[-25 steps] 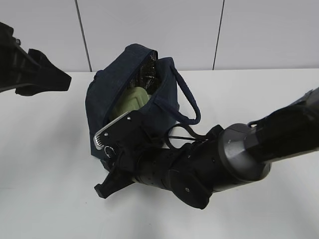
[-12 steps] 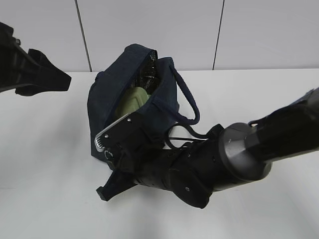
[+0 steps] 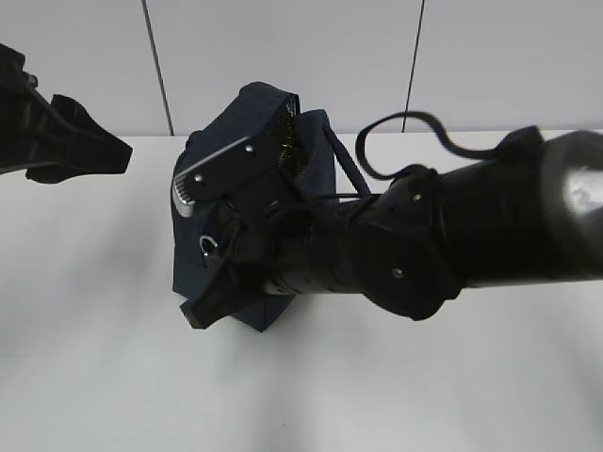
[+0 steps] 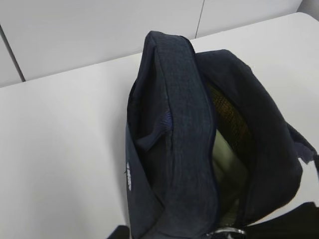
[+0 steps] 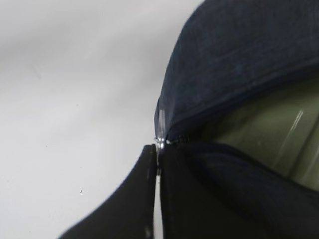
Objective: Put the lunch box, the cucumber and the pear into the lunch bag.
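Navy lunch bag (image 5: 234,55), ring pull (image 5: 160,130) in right pincer (image 5: 158,164)

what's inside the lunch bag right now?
The lunch bag gapes open: the lunch box's pale green lid shows against the mesh lining. Cucumber and pear aren't visible; fabric hides the rest.

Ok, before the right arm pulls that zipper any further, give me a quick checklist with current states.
1. Right pincer clamped on the silver ring pull: ok, jaws pinched together at the ring.
2. Pale sage-green lidded lunch box inside the dark navy fabric lunch bag: ok, visible through the opening.
3. Cucumber and pear inside: cannot tell, neither shows in any view.
4. Zipper closed: not ok, the mouth is open.
5. Left pincer steadying the bag: not ok, it hangs apart from it, to the left.
6. Loop handle clear of the zipper: cannot tell, the arm hides it.
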{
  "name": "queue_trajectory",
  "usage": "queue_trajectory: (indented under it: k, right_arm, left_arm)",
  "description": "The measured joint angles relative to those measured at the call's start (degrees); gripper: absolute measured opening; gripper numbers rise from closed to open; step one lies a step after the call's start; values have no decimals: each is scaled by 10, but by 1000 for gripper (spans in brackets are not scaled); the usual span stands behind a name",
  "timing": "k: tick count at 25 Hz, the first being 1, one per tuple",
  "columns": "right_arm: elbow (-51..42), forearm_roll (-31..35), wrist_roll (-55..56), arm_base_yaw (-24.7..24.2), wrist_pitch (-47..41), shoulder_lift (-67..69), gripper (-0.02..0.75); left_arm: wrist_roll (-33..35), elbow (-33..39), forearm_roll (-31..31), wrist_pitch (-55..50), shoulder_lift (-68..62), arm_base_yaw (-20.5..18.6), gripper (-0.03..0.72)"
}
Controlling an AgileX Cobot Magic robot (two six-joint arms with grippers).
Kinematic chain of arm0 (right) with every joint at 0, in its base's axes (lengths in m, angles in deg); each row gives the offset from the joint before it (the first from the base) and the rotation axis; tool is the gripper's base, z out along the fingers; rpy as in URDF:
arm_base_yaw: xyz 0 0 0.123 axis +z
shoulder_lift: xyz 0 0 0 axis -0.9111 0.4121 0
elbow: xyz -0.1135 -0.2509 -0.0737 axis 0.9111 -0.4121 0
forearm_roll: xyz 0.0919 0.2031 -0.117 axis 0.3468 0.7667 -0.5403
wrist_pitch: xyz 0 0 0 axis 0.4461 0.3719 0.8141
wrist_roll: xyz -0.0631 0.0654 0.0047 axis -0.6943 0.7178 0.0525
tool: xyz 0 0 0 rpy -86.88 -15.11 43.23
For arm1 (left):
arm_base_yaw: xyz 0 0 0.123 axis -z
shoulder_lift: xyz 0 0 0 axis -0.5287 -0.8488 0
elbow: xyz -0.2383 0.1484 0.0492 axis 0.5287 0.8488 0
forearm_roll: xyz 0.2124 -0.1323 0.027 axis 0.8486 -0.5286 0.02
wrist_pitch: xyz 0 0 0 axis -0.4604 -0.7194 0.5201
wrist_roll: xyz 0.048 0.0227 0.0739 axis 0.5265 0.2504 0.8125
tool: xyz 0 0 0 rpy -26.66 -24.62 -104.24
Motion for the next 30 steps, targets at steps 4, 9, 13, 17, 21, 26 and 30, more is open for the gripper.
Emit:
queue_trajectory:
  k: [4, 9, 13, 17, 21, 26, 30]
  right_arm:
    - [21, -22, 0, 0, -33, -33, 6]
    - [44, -64, 0, 0, -85, -54, 6]
    - [49, -78, 0, 0, -95, -64, 6]
    - [50, -80, 0, 0, -98, -70, 6]
    - [50, -81, 0, 0, -99, -72, 6]
    - [50, -81, 0, 0, -99, -72, 6]
    - [50, -81, 0, 0, -99, -72, 6]
  left_arm:
    - [0, 2, 0, -11, 0, 0, 293]
    - [75, 71, -13, 46, 0, 0, 266]
    - [171, 162, -92, 179, -1, 3, 266]
    - [234, 212, -121, 258, -1, 39, 266]
    - [241, 213, -116, 285, -4, 99, 266]
    - [244, 213, -125, 273, -21, 133, 265]
    - [244, 213, -174, 244, -23, 139, 261]
